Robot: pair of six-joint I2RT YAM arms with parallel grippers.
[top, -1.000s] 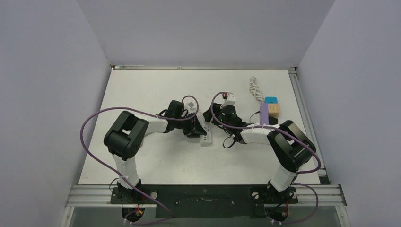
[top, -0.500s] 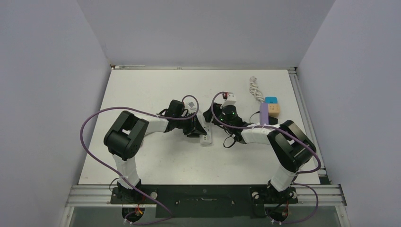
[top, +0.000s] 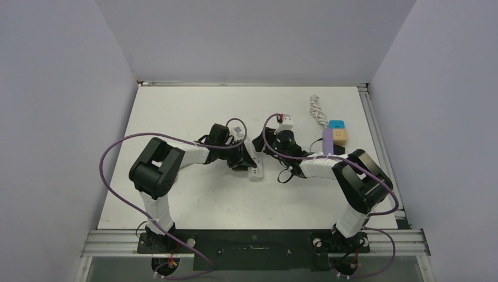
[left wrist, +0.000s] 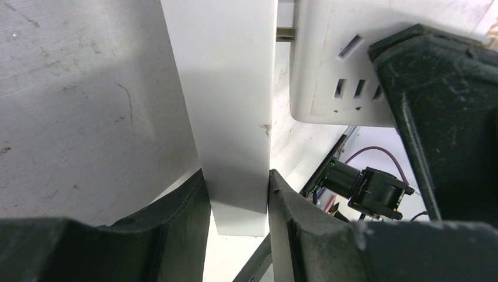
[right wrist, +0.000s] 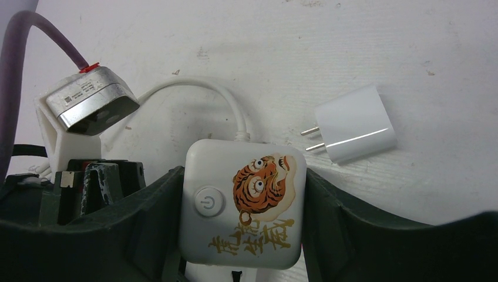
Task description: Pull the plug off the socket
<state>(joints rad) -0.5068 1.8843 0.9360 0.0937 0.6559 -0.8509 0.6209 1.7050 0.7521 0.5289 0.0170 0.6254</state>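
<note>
White plastic sat where the two arms met at the middle of the top view. The left gripper [top: 248,160] and the right gripper [top: 265,148] kept the pose of half a second before, nose to nose, with the white socket [top: 256,171] poking out towards the lower edge. No change showed: the green light seen earlier on the right wrist was still there. The table [top: 188,111] was matt white and boxed in by pale lilac-grey walls [top: 70,88]. At the upper right lay a coiled white cord [top: 317,111], a blue block [top: 336,124], a tan block [top: 341,135] and a purple block [top: 327,141]. A metal rail [top: 117,239] ran along the bottom.

From the left wrist, the dark fingers [left wrist: 176,235] pinched the plug at its near end, one on each broad face. Just right of it hung the white socket [left wrist: 329,70], slots in its side. A narrow gap separated the two, bridged near the top edge by a metal pin [left wrist: 284,34]. The tabletop at the left was scuffed and scratched.

From the right wrist, the right gripper's jaws clamped the socket by its sides, its tiger sticker and power button facing the lens. A white cable [right wrist: 217,94] looped out of the socket's top. A spare two-pin adapter [right wrist: 355,123] lay loose at the upper right, and the left wrist camera [right wrist: 91,106] showed at the upper left.
</note>
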